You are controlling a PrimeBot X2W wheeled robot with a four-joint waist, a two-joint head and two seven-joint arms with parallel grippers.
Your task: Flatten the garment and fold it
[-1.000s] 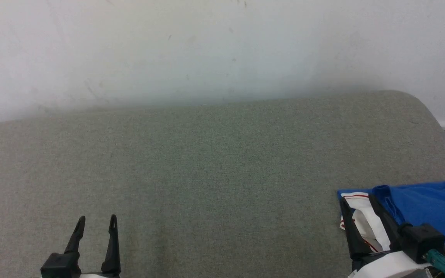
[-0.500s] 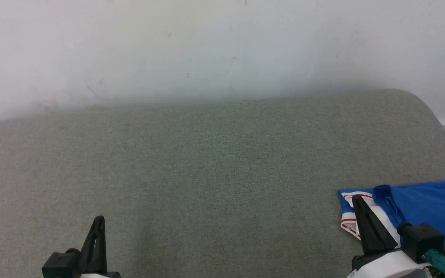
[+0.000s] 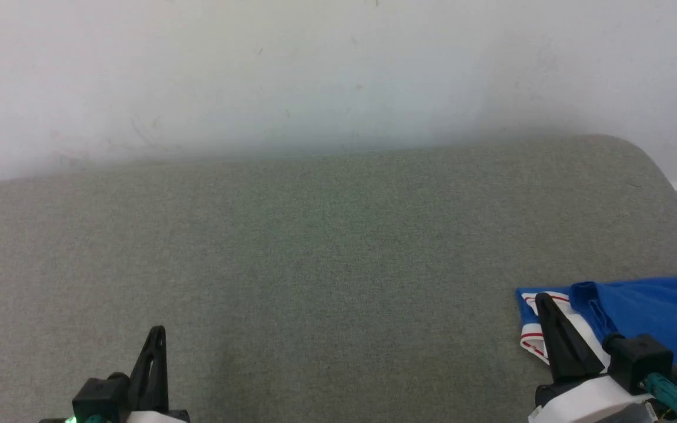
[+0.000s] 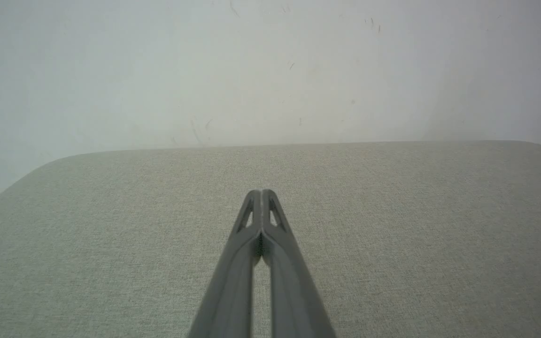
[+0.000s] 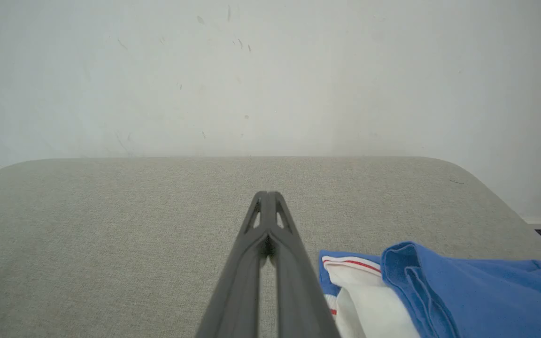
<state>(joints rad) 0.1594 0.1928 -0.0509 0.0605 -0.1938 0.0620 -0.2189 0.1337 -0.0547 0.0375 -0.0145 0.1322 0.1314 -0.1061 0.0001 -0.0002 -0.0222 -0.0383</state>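
Right gripper (image 3: 544, 302), closed and empty in front of the left part of the bunched blue jersey (image 3: 650, 311) in the head view, is held well above the tabletop (image 3: 338, 247); left gripper (image 3: 157, 333) likewise closed.

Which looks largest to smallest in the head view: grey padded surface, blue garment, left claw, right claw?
1. grey padded surface
2. blue garment, partly out of frame
3. left claw and right claw: alike, both near the camera

A grey-green fabric surface (image 3: 327, 247) meets a scuffed white wall (image 3: 315, 70).
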